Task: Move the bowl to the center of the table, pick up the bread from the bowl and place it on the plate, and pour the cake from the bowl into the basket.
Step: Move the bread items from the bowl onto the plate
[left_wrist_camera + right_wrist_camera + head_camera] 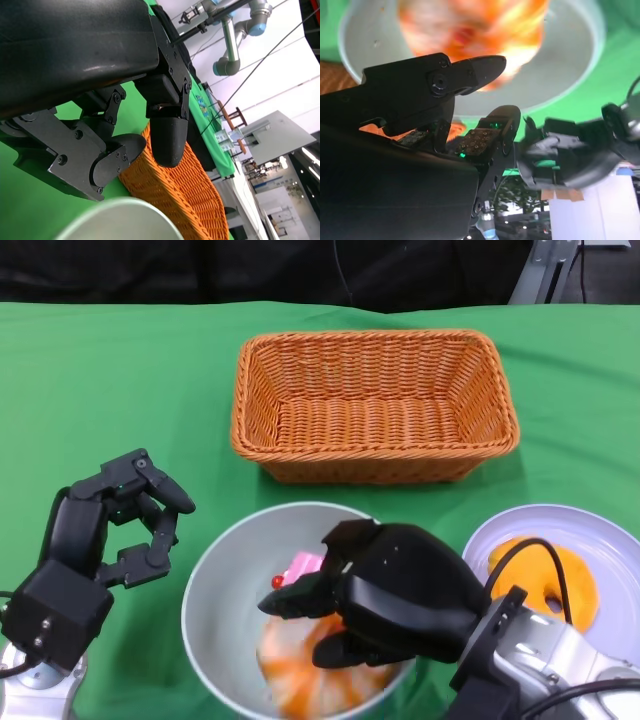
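The grey bowl (215,560) stands near the table's front edge. It holds an orange-and-white cake (300,670), which looks blurred, and a pink piece (305,563) with a red dot. My right hand (400,590) covers the bowl's right rim. In the right wrist view its fingers (470,70) lie over the bowl (570,75) and the cake (470,25), apart and holding nothing. The orange bread (560,580) lies on the white plate (520,525) at the right. My left hand (120,520) hovers left of the bowl, fingers apart and holding nothing.
The woven orange basket (375,405) stands behind the bowl and has nothing in it; the left wrist view shows the basket (185,200) past the bowl's rim (120,215). Green cloth covers the table. The right arm's cable loops over the plate.
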### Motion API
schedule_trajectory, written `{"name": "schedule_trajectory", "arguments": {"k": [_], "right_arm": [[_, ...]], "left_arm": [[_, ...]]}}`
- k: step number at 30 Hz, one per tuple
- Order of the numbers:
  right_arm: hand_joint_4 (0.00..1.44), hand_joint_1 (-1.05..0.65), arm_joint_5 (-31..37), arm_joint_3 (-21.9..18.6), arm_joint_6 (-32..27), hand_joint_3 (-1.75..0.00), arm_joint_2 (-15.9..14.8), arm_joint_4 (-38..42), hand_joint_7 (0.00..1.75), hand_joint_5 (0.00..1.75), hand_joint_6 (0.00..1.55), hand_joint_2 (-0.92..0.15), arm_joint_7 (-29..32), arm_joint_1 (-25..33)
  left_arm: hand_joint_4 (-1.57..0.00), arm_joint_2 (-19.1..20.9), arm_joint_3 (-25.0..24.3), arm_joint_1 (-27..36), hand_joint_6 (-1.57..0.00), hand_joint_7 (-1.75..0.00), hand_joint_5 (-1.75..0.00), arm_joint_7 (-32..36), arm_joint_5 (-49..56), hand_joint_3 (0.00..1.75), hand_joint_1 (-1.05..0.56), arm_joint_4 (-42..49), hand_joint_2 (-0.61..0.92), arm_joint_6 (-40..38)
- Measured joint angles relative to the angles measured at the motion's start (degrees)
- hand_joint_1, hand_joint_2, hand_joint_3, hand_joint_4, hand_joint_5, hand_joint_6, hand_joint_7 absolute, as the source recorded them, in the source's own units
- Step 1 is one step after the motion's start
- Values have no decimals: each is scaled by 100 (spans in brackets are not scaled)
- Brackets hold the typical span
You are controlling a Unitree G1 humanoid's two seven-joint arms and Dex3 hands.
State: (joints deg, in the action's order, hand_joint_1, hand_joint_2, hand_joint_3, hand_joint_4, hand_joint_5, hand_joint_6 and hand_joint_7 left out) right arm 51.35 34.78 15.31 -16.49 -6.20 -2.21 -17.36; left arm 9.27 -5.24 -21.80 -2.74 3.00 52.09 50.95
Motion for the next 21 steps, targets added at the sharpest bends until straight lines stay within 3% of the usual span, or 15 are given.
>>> {"name": "schedule_trajectory", "arguments": {"k": [9, 21], "right_arm": [[66, -44, 31, -175, -15, 0, -1, -228, 0, 40, 74, -90, -273, 115], [62, -46, -88, -264, -99, 0, 0, -220, 0, 29, 69, -90, -734, 126]], "left_arm": [[-81, 0, -3, -1, -77, -137, -158, -60, -96, 107, -9, 104, 59, 0], [-80, 0, -3, -1, -76, -136, -161, -165, -157, 106, -7, 115, 60, 0]]}}
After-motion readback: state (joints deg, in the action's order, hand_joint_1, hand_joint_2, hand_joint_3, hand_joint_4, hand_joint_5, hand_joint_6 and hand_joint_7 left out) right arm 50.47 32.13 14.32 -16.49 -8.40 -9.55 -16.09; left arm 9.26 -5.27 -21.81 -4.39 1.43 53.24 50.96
